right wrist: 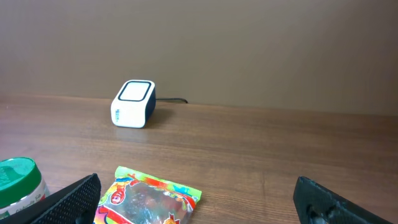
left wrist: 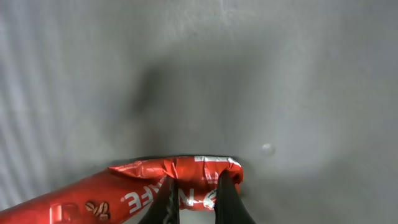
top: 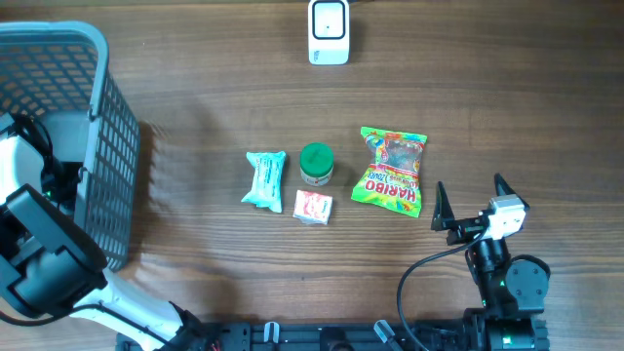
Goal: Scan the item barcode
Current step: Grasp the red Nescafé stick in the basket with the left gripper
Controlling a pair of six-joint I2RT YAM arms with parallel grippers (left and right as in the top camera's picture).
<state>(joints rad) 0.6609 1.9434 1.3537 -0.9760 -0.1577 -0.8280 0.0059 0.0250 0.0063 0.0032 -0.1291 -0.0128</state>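
Left end effector (left wrist: 196, 190) pinches the red packet (left wrist: 149, 174) in the basket (top: 97, 117): lift it straight up. Right end effector (top: 470, 192) gapes empty.

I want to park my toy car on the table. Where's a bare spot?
Bare wood lies between the basket and the blue packet, between the scanner and the green-lidded jar, and right of the Haribo bag. It is crowded in the middle: blue packet, small red-and-white packet, jar and bag sit close together.
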